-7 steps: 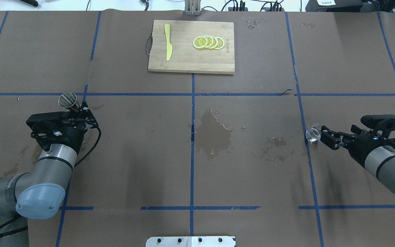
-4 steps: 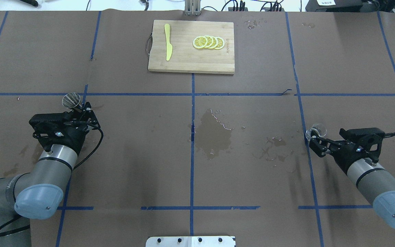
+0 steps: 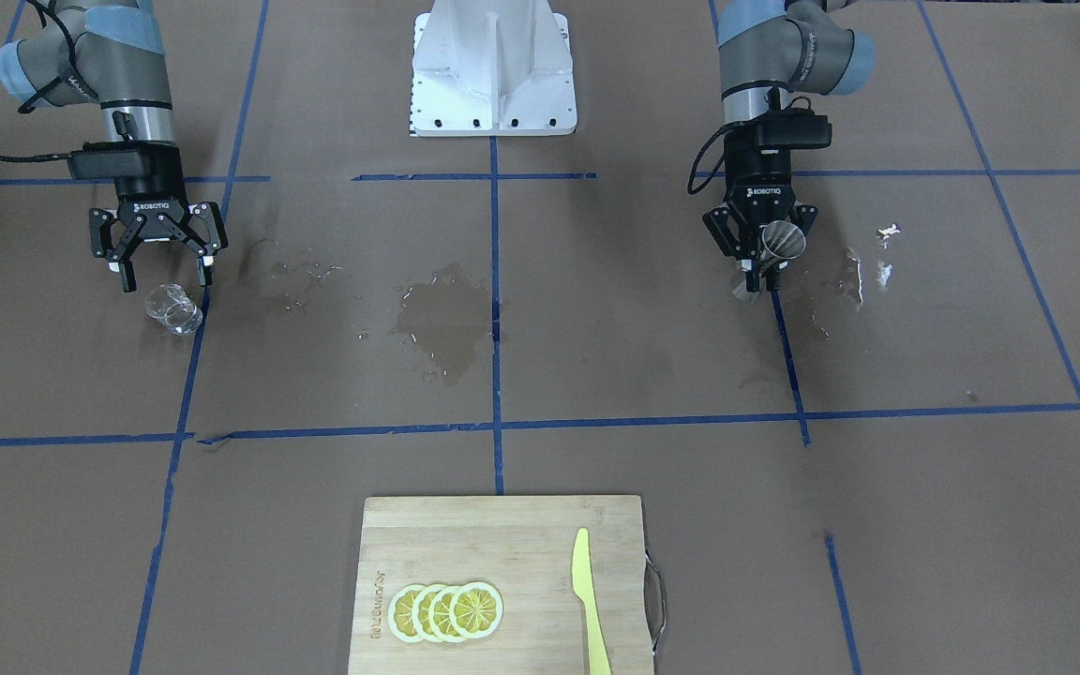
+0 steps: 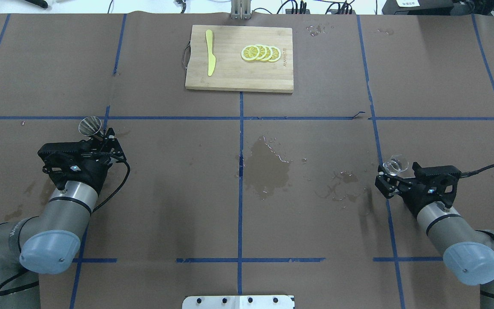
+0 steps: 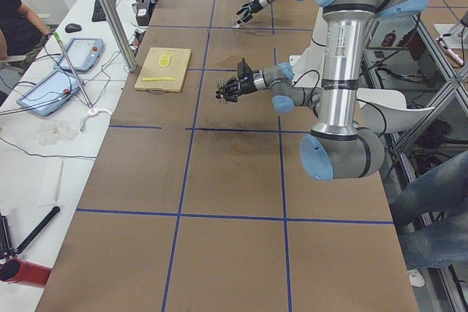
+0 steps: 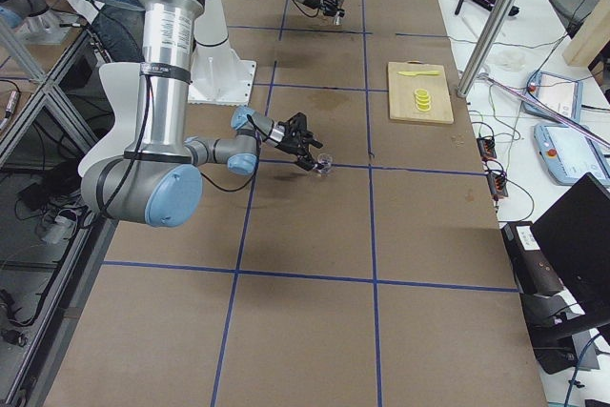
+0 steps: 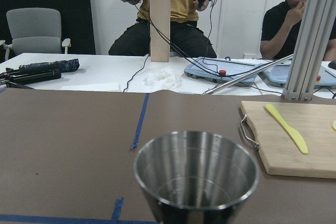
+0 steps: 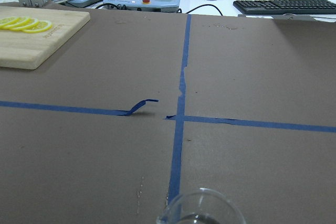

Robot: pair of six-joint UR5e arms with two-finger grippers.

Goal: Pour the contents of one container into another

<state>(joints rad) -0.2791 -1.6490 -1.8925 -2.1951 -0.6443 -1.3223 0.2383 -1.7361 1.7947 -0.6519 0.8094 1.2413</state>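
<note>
Glass cup (image 3: 172, 309) just beyond spread right pincer (image 3: 164, 275)

I see the clear glass cup (image 3: 172, 309) standing upright on the tabletop at the robot's right. The steel jigger (image 3: 781, 242) is gripped in the left claw (image 3: 763, 265).

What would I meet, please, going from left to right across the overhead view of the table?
jigger → yellow knife → lemon slices → glass cup

Right gripper (image 3: 165, 276) nears glass cup (image 3: 172, 309): jaws still spread, arm lowered; cup stands free.
</note>
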